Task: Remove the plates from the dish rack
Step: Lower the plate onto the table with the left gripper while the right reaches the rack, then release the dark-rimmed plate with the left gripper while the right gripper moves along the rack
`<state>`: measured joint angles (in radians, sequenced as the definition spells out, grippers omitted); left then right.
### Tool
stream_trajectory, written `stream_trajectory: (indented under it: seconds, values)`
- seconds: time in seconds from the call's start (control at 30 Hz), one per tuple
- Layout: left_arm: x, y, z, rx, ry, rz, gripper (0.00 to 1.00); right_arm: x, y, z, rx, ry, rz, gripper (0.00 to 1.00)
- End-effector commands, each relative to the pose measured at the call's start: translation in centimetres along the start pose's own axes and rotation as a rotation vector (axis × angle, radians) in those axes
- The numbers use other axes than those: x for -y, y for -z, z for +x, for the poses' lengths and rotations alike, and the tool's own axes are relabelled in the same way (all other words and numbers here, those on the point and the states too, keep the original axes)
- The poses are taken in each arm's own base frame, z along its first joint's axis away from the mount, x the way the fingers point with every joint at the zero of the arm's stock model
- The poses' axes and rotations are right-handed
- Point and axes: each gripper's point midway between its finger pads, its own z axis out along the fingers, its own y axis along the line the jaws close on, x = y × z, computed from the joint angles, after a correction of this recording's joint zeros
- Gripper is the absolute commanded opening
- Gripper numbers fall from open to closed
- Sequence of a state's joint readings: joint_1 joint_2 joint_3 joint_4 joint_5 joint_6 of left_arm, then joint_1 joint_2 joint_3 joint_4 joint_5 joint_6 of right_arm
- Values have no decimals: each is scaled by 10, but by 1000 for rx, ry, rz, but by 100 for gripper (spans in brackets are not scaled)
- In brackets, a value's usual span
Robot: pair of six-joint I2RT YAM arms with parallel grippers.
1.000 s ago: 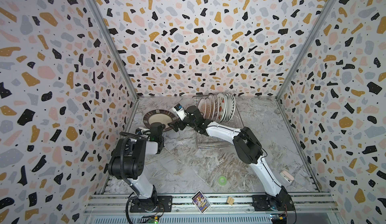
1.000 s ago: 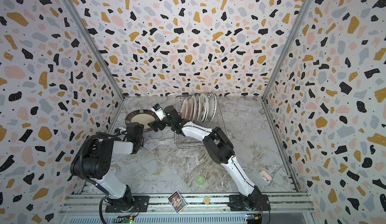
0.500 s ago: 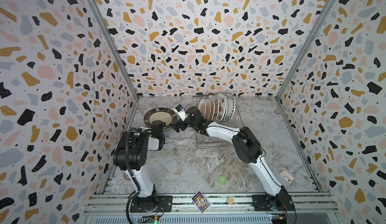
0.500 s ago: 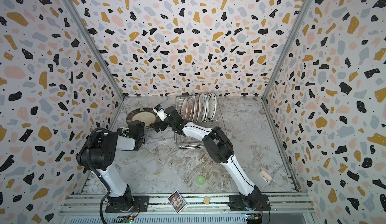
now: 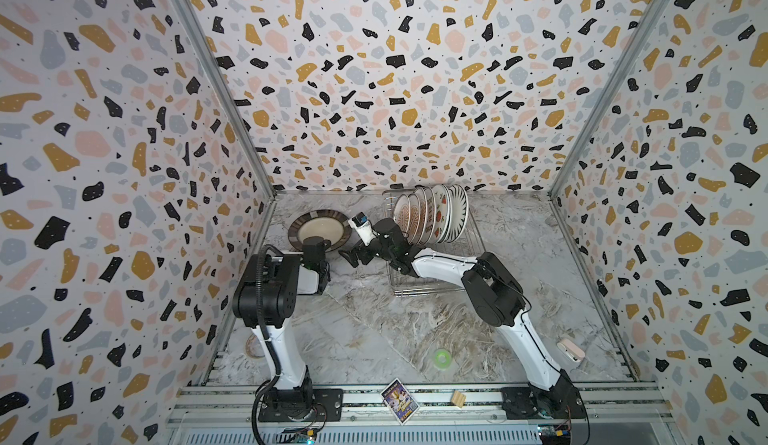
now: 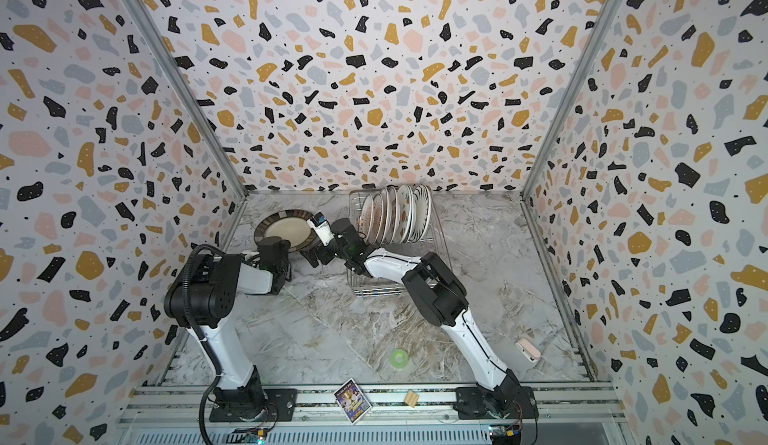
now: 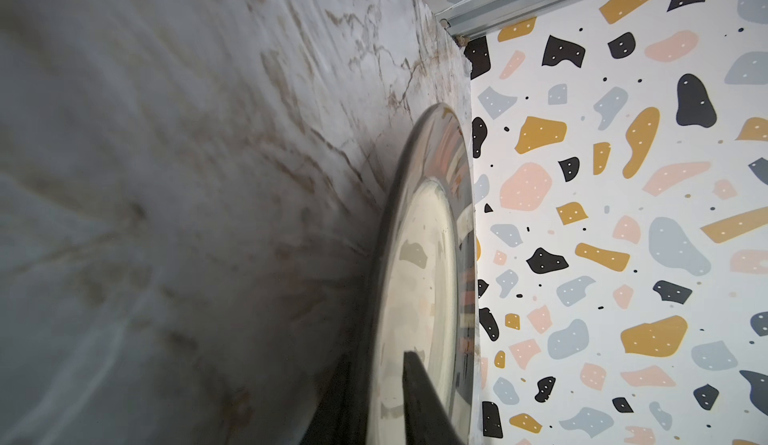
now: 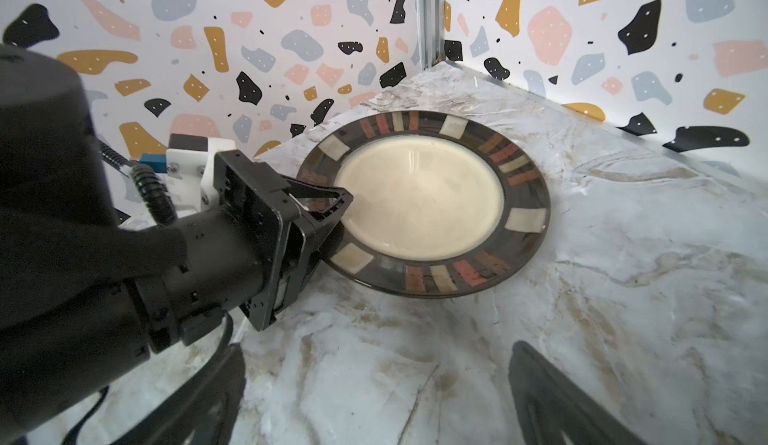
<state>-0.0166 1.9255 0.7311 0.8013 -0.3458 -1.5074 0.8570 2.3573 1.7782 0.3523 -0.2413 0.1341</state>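
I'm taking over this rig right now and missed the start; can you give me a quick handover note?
Left gripper: straddles the rim of the round dark-rimmed cream plate; grip or release cannot be told.
Right gripper: open, empty, above the marble table beside that plate.
Done: that plate lies at the table's back left, out of the silver wire dish rack.
Left: the patterned white plates standing on edge in the rack.
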Motion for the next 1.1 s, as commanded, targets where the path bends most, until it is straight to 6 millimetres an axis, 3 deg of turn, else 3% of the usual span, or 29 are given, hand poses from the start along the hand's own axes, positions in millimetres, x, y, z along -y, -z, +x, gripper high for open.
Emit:
stream_trajectory:
  seconds: [0.0, 0.1, 0.2, 0.27, 0.33, 0.37, 0.57, 0.77, 1.07]
  values:
    - [31, 0, -9, 31, 49, 100, 27, -10, 22, -53, 96, 15, -2, 100]
    - [35, 3, -13, 50, 31, 104, 49, -10, 25, -60, 101, 28, 19, 100]
    - [35, 4, -15, 49, 20, 91, 54, -12, 33, -71, 129, 31, 25, 100]
    - [30, 6, -17, 53, 18, 78, 65, -14, 39, -76, 146, 31, 21, 100]
    - [26, 7, -19, 60, 8, 58, 84, -17, 43, -78, 149, 34, 23, 100]
    - [26, 9, -19, 58, 3, 53, 100, -18, 45, -80, 149, 36, 24, 100]
    - [25, 27, -29, 82, -4, 53, 100, -27, 69, -103, 177, 88, 52, 100]
    - [19, 47, -38, 98, -21, 39, 100, -34, 121, -132, 271, 116, 101, 99]
    - [8, 69, -39, 60, -35, 32, 100, 0, 197, -131, 285, 34, 348, 99]
